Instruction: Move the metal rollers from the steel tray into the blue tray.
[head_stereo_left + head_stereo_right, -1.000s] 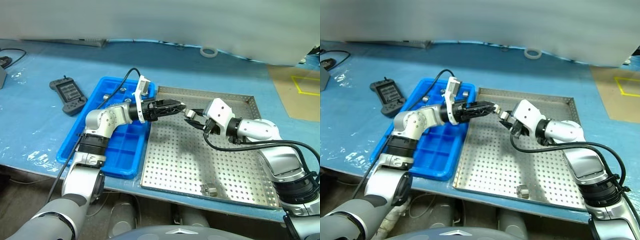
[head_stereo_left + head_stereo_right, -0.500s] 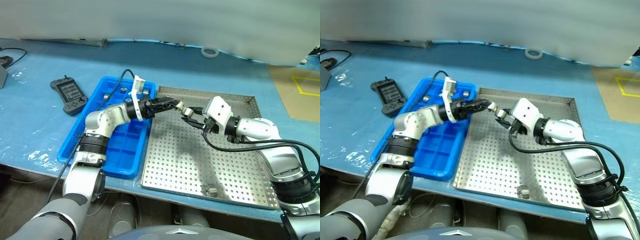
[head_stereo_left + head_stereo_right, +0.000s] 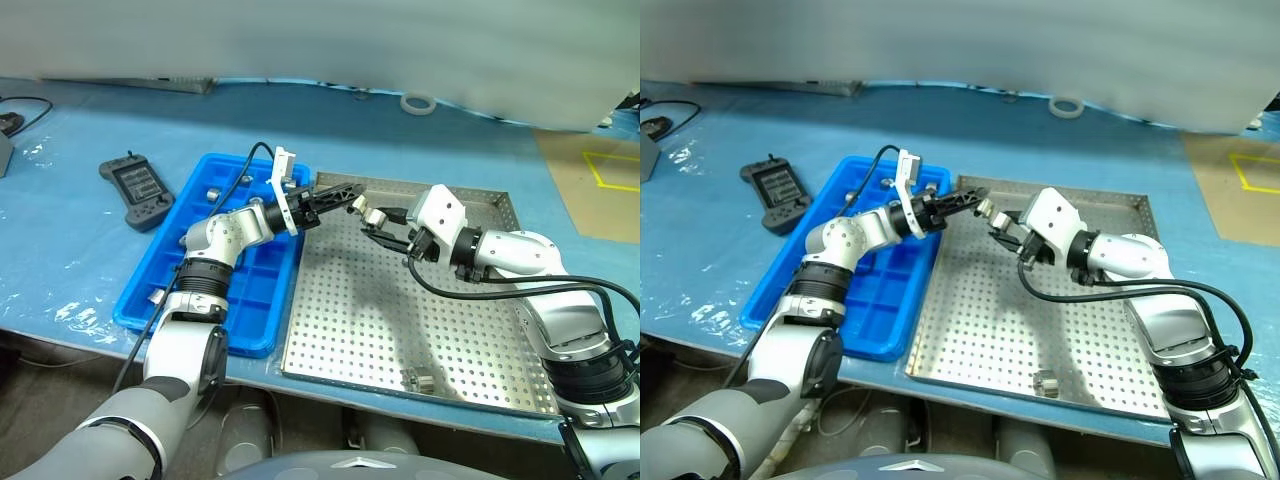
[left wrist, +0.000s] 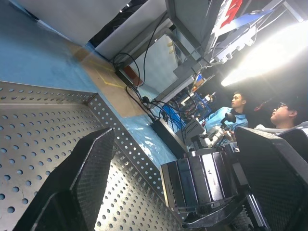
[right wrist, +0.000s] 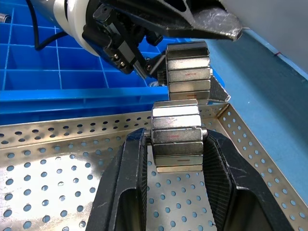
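Right wrist view shows my right pincer [image 5: 175, 159] pinching a metal roller [image 5: 176, 139] above the steel tray [image 3: 400, 330]. Over the past second my left pincer [image 3: 345, 195], fingers spread, has shifted a little toward the back and turned slightly beside it: a handover toward the blue tray [image 3: 170, 290]. Another roller [image 3: 418, 379] waits at six o'clock.

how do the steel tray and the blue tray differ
The steel tray is silver metal with a flat floor full of holes; the blue tray is plastic, split into square compartments. The steel tray is wide and squarish; the blue tray is narrower. Both lie flat side by side on the table cover with low rims.
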Action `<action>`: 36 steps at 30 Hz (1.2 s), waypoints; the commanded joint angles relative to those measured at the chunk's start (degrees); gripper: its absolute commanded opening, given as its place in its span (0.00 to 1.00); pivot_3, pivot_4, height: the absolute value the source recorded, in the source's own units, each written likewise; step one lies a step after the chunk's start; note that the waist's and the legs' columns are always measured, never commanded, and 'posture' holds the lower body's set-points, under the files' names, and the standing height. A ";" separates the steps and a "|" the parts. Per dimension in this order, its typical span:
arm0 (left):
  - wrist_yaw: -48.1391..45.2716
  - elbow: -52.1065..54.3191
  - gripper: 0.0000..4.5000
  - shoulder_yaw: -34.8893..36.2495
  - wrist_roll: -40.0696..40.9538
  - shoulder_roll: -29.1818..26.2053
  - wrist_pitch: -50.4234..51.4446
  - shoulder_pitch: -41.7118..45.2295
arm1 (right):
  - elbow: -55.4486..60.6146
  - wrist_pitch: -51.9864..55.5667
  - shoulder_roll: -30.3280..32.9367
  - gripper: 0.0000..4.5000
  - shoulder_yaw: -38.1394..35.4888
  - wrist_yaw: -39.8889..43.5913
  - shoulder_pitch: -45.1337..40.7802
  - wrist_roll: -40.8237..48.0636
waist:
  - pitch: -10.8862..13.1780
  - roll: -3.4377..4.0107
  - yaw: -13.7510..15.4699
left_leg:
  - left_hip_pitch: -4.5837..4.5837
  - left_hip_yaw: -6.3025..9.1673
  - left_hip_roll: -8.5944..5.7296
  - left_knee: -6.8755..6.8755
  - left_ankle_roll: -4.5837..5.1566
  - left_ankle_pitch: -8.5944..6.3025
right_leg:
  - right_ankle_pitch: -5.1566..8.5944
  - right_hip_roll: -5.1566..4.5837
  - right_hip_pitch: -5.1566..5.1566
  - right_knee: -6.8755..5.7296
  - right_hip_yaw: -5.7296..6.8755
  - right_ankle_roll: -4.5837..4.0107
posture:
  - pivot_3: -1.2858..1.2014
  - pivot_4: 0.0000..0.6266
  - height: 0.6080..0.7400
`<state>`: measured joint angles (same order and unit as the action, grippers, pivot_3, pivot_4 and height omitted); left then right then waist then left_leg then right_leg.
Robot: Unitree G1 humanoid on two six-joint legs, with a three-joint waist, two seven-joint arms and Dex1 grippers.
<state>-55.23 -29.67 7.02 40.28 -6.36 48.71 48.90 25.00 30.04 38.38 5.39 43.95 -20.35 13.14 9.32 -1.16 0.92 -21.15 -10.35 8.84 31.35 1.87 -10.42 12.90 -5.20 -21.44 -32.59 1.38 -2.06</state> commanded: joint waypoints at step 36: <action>-8.83 20.70 0.38 -5.67 -9.56 -24.10 -11.77 -9.74 | 2.51 -0.13 0.86 0.27 -0.48 -1.86 0.26 0.04 | 0.01 0.01 -0.14 | 0.03 -0.01 0.05 -0.14 -0.22 -0.08 | 0.01 0.04 -0.09 0.04 0.00 0.01 | 0.44 0.24 1.00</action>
<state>-64.40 -8.05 -3.85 36.45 -23.31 42.63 40.83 28.52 29.29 37.30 9.91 42.68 -21.44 13.98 9.33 -1.14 0.78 -21.12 -10.37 8.88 31.21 1.65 -10.51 12.90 -5.16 -21.53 -32.55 1.38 -2.05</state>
